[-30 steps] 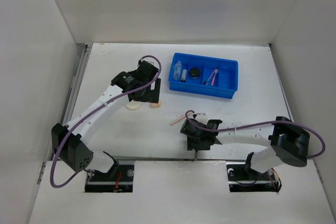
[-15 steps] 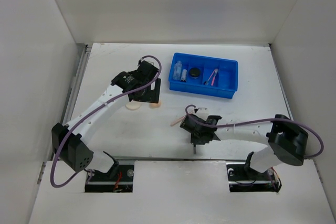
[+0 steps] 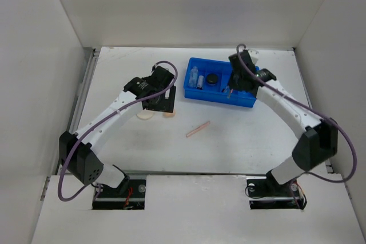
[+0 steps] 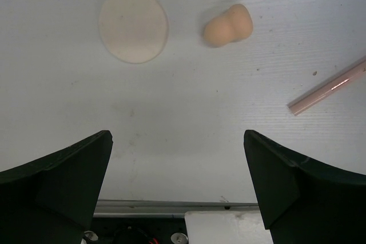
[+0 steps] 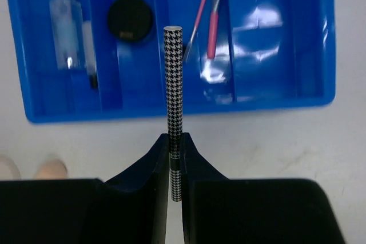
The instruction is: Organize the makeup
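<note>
While the right gripper [image 5: 174, 141] pinches the checked pencil [image 5: 173, 78] tight between its fingers and holds it over the near wall of the tray [image 5: 323, 38], tip aimed at the slot where the pink sticks [image 5: 213, 27] lie, this reads as the drop-off step for that pencil. Next call, I'd say: carry it a little further over that slot, lower it, then release so it lands beside the sticks and not across a divider. Meanwhile the left gripper [image 4: 177, 164] hangs spread wide and empty above the puff [image 4: 133, 25] and sponge [image 4: 227, 26], with the loose pencil [image 4: 329, 87] on the table nearby, all waiting their turn.
</note>
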Motion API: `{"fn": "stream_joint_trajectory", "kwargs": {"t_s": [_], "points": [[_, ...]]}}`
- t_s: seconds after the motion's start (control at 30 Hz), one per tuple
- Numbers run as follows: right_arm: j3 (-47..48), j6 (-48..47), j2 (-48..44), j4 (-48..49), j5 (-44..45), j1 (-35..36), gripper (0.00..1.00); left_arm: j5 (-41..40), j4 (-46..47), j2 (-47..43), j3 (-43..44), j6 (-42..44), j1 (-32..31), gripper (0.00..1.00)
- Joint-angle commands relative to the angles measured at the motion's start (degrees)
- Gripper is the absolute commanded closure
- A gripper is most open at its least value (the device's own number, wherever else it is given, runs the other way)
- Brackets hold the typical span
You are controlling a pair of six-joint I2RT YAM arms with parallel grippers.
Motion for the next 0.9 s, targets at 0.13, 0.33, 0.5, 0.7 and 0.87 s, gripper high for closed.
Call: {"fn": "stream_joint_trajectory", "kwargs": {"t_s": [0.13, 0.33, 0.5, 0.7, 0.87], "points": [[21.1, -10.7, 18.0, 2.7, -2.6, -10.2, 0.91, -0.9, -1.6, -0.2, 2.9, 1.7, 0.1, 0.01], [29.4, -11.9, 28.8, 1.5, -3.1, -12.7, 0.91, 0.1, -1.6, -0.2, 2.9, 2.8, 0.1, 0.01], [33.1, -13.0, 32.3, 0.9, -3.1, -13.2, 0.68, -0.4, -2.2, -0.8, 2.9, 2.8, 0.1, 0.01], [34.2, -13.0, 29.6, -0.6, -4.4, -12.6, 0.34, -0.4, -2.2, -0.8, 2.9, 2.8, 0.1, 0.01], [14.6, -8.0, 12.5, 2.4, -7.3, -8.1, 0.34, -2.1, -2.7, -2.6, 2.9, 2.3, 0.1, 0.01]]}}
